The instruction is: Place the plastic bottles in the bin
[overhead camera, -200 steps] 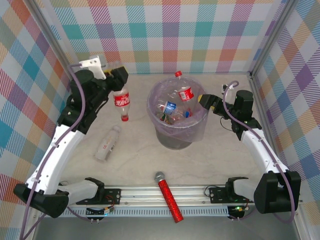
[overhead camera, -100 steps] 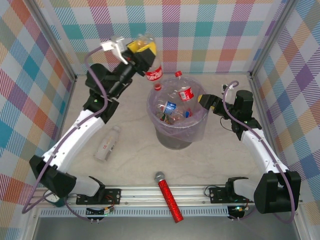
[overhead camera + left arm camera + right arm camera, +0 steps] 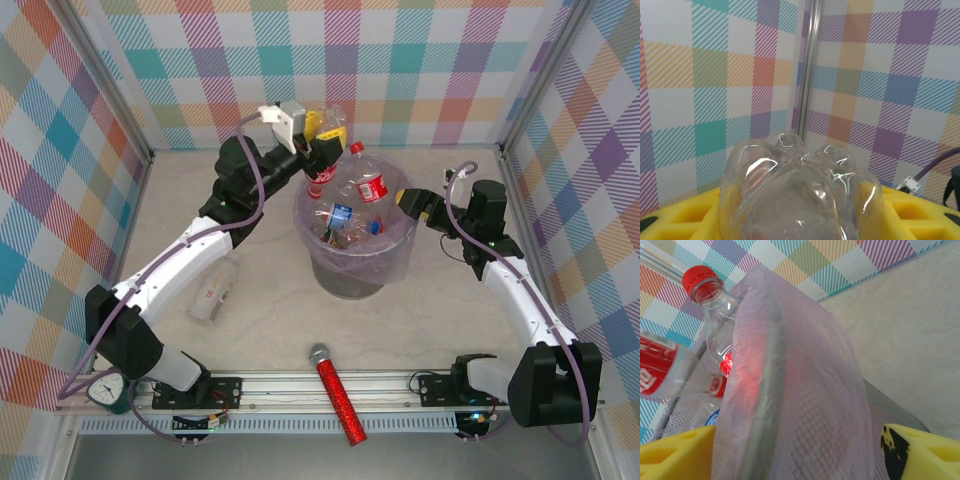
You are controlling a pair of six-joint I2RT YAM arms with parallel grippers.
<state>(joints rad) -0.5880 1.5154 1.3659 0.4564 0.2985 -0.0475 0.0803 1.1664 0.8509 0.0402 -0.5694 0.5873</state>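
A red-labelled bottle (image 3: 801, 190) hangs cap-down over the far-left rim of the bin (image 3: 355, 275) – the left gripper (image 3: 322, 132) is clenched on its base end. Inside the bin lie more bottles (image 3: 372, 187), one red cap poking above the far rim, while another clear bottle (image 3: 215, 287) lies on the table well left of the bin. At the bin's right rim the right gripper (image 3: 403, 200) has its jaws spread, straddling the bag-lined edge, and a red glittery microphone (image 3: 337, 395) lies on the bin's near side.

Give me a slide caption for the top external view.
Left gripper holds a red-labelled bottle cap-down over the lined bin's edge; right gripper straddles the opposite rim.
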